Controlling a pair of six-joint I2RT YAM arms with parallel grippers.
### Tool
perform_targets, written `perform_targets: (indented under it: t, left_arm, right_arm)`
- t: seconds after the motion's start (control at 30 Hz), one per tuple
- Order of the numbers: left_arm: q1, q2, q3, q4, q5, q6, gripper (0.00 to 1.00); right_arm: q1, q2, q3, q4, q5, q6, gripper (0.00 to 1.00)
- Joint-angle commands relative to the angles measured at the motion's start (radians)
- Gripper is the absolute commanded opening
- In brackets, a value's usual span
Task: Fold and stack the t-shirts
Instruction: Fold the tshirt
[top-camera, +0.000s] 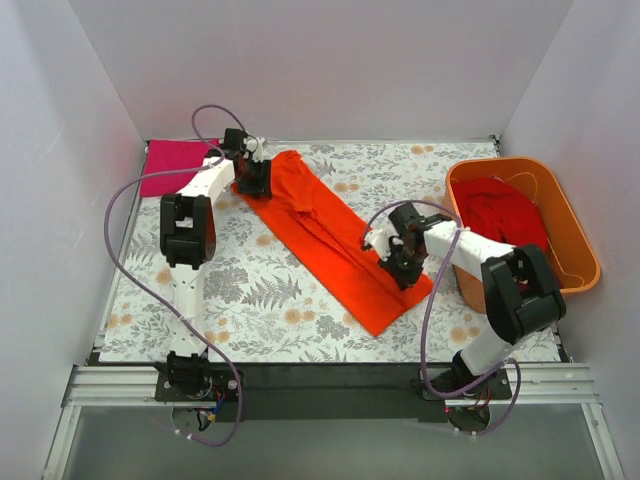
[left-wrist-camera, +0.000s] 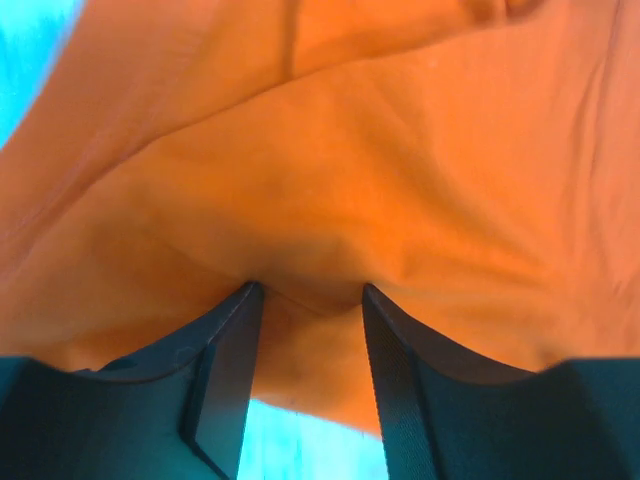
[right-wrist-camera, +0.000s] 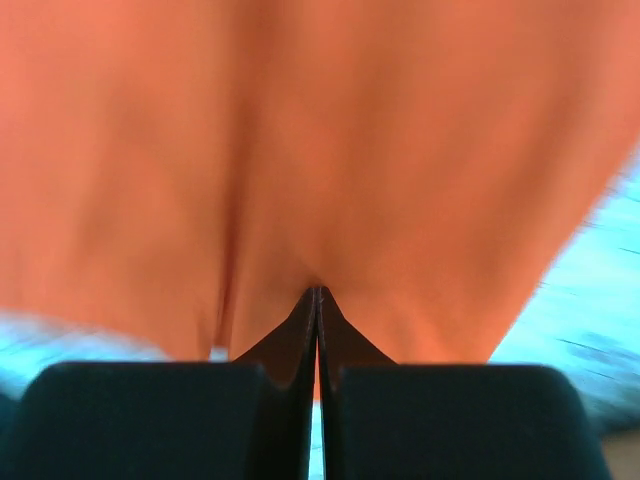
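The bright orange t-shirt (top-camera: 320, 225) lies as a long diagonal strip across the flowered table, from back left to front right. My left gripper (top-camera: 252, 180) is at its back-left end. In the left wrist view its jaws (left-wrist-camera: 308, 290) stand apart, with a hump of orange cloth (left-wrist-camera: 400, 150) between the fingertips. My right gripper (top-camera: 398, 262) is near the strip's front-right end. In the right wrist view it (right-wrist-camera: 318, 290) is shut, pinching orange cloth (right-wrist-camera: 320, 130) at its tips. A magenta-pink t-shirt (top-camera: 172, 165) lies flat at the back left. A deeper red t-shirt (top-camera: 505, 215) sits bunched in the tub.
A rigid orange plastic tub (top-camera: 575, 235) stands at the right edge of the table, close behind the right arm. The flowered tablecloth (top-camera: 250, 290) shows bare in front of the orange shirt. White walls close in the left, back and right sides.
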Motion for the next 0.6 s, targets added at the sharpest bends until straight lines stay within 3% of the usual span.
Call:
perform_targets:
  t: [0.0, 0.07, 0.13, 0.27, 0.57]
  left_arm:
    - [-0.028, 0.227, 0.301, -0.018, 0.065, 0.06, 0.46]
    - [-0.028, 0.261, 0.471, 0.001, 0.093, 0.052, 0.5]
    - [-0.027, 0.235, 0.489, 0.033, 0.118, 0.035, 0.52]
    - [-0.025, -0.006, 0.25, 0.216, 0.148, 0.034, 0.58]
    - [-0.025, -0.297, -0.104, 0.206, 0.25, 0.027, 0.73]
  right_arm:
    - [0.135, -0.083, 0.004, -0.196, -0.274, 0.048, 0.01]
    - [0.148, -0.105, 0.052, -0.233, -0.339, 0.056, 0.01]
    - [0.143, -0.114, 0.11, -0.261, -0.318, 0.031, 0.01]
    - [0.126, -0.112, 0.129, -0.247, -0.266, -0.048, 0.01]
    - [0.138, 0.038, 0.058, -0.112, -0.152, -0.099, 0.01]
